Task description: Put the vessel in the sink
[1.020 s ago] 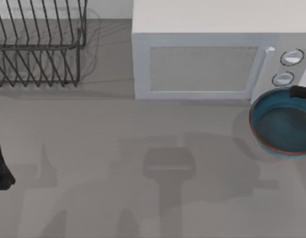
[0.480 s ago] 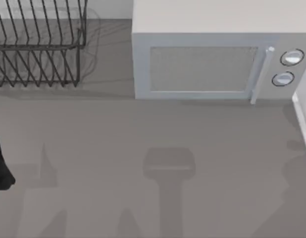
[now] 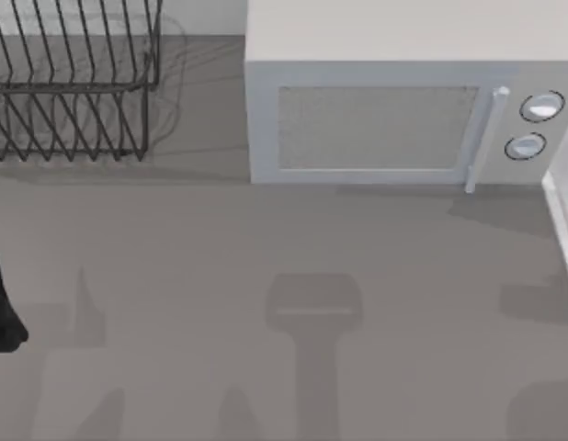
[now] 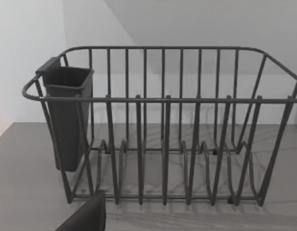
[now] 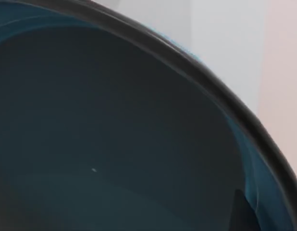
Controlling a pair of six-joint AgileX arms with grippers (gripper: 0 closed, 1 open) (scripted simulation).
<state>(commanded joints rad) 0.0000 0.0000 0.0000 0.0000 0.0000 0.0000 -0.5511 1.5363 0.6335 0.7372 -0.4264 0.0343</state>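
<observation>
Here we judge that the carrying step is in hand: the vessel (image 5: pixel 105 134) sits so close before our right wrist camera that its teal inside and dark rim almost cover that view, so it is most likely held at the right gripper, though we cannot tell how its fingers stand or whether they really grip the rim. Going from left to right, our left arm (image 3: pixel 4 308) is parked at the table's left edge, and from its wrist the dish rack (image 4: pixel 163 130) with its dark cutlery cup (image 4: pixel 67 115) stands straight ahead, well apart. In the middle stands the microwave (image 3: pixel 376 119). At the right edge a pale rim (image 3: pixel 562 220) appears, perhaps the sink. The next move calls for lowering the bowl level and releasing gently.
</observation>
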